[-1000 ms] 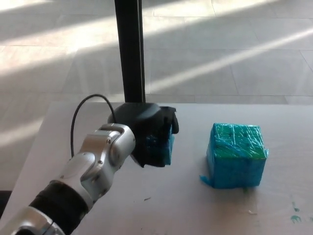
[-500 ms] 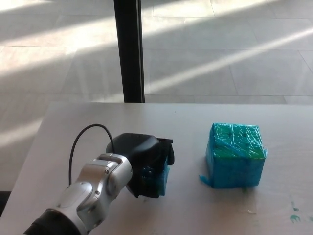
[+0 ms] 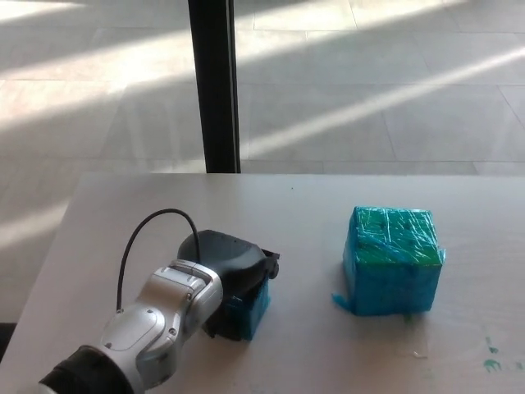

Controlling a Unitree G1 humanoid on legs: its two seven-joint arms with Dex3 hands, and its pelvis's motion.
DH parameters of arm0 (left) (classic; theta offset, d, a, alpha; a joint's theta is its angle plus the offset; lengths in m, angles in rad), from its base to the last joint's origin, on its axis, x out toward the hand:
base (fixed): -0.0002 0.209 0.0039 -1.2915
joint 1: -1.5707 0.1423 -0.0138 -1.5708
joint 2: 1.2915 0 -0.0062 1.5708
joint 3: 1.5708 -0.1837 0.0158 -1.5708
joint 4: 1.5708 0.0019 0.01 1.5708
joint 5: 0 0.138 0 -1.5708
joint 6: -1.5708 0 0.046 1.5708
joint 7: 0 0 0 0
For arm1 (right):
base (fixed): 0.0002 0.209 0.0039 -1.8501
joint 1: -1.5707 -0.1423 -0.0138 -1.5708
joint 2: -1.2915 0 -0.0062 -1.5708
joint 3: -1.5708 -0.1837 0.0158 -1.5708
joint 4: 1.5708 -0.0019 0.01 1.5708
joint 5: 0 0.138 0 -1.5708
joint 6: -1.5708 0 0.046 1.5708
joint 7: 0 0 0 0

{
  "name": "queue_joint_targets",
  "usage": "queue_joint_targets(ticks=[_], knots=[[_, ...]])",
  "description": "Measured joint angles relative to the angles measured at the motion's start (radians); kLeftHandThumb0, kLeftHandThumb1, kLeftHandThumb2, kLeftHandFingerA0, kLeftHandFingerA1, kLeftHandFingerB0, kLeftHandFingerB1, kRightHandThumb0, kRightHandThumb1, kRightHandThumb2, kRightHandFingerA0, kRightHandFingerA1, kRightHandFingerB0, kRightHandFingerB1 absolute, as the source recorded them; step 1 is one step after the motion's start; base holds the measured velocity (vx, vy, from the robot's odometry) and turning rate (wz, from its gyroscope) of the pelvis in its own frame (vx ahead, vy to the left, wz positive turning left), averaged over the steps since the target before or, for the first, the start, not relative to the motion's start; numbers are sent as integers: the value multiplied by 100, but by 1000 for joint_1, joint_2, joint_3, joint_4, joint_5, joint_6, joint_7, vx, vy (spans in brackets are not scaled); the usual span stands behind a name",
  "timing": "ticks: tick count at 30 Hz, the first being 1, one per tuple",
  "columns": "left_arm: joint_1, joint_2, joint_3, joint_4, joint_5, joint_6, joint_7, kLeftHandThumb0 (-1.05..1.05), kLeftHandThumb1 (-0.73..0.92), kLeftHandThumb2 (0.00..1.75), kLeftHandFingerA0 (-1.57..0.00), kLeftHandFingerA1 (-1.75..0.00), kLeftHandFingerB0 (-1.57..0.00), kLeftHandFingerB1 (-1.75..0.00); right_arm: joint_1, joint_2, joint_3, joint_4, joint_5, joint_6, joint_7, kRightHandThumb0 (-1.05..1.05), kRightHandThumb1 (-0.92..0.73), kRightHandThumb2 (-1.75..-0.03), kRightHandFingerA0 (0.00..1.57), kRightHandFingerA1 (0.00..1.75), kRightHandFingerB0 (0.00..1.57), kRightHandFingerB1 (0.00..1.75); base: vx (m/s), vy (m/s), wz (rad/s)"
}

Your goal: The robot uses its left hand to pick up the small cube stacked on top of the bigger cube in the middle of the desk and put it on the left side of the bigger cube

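Note:
The bigger cube (image 3: 392, 260), wrapped in blue-green film, stands on the desk at centre right with nothing on its top. The small blue cube (image 3: 250, 314) is low at the desk surface to its left, mostly hidden under my left hand (image 3: 231, 279). That black hand covers the small cube from above with its fingers closed around it. I cannot tell whether the cube's underside touches the desk. My silver left forearm (image 3: 160, 322) enters from the lower left. The right hand does not show.
The pale desk (image 3: 312, 205) reaches to its far edge about mid-picture. A black post (image 3: 213, 82) rises behind it over a tiled floor. A black cable (image 3: 139, 238) loops from my left wrist. Small green flecks (image 3: 492, 361) lie at the lower right.
My left hand has come down and toward me with the small cube, from a raised hold to the desk surface left of the bigger cube. The bigger cube has stayed put.

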Motion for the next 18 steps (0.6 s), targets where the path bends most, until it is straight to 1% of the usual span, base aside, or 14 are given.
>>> queue_joint_targets(ticks=[1, 2, 3, 5, 6, 13, 14, 15, 16, 18], knots=[[-1, 3, 0, -5, 5, 9, -15, -83, 51, 60, 0, -19, -6, -29, -2, 0, 0, 5, 0, 0, 0, -40, -69, -61, 62, 55, 59, 40, 0, 0, 0], [-3, 4, 0, -8, 8, 16, -27, -84, 47, 88, 0, -21, -3, -14, -4, 0, 1, 10, -1, 0, 0, -40, -69, -61, 61, 54, 58, 40, 0, 0, 0], [-3, 5, 0, -11, 10, 21, -38, -85, 44, 89, 0, -21, -3, -6, -6, 0, 1, 12, -1, 0, 0, -40, -69, -61, 62, 56, 58, 39, 0, 0, 0], [-6, 5, 1, -16, 12, 33, -66, -85, 44, 89, 0, -21, -3, -6, -12, 1, 3, 19, -2, 0, 0, -40, -69, -61, 62, 56, 58, 39, 0, 0, 0], [-7, 5, 2, -18, 13, 40, -78, -89, 47, 91, 0, -18, 0, 0, -13, 1, 3, 21, -3, 0, -1, -38, -69, -61, 61, 54, 56, 39, 0, 0, 0], [-14, -1, 22, -28, 11, 74, -159, -91, 48, 93, 0, -18, 0, 0, -30, 1, 5, 74, -3, -6, -1, -38, -68, -61, 60, 55, 56, 40, 0, 0, 0], [-14, -2, 25, -28, 11, 78, -166, -97, 59, 59, 0, 0, 0, 0, -30, 1, 5, 78, -3, -8, -1, -40, -68, -61, 62, 57, 58, 40, 0, 0, 0], [-14, -5, 34, -29, 10, 82, -174, -100, 56, 98, 0, -14, 0, 0, -29, 1, 5, 80, -3, -12, -1, -40, -68, -61, 61, 55, 56, 40, 0, 0, 0], [-14, -8, 44, -29, 9, 85, -177, -105, 59, 100, 0, -12, 0, 0, -27, 1, 5, 79, -3, -14, -1, -40, -68, -61, 61, 55, 57, 39, 0, 0, 0], [-14, -15, 82, -31, 0, 93, -181, -105, 57, 103, 0, -15, 0, -4, -25, 1, 5, 76, -4, -17, -1, -39, -68, -61, 60, 54, 57, 40, 0, 0, 0]])
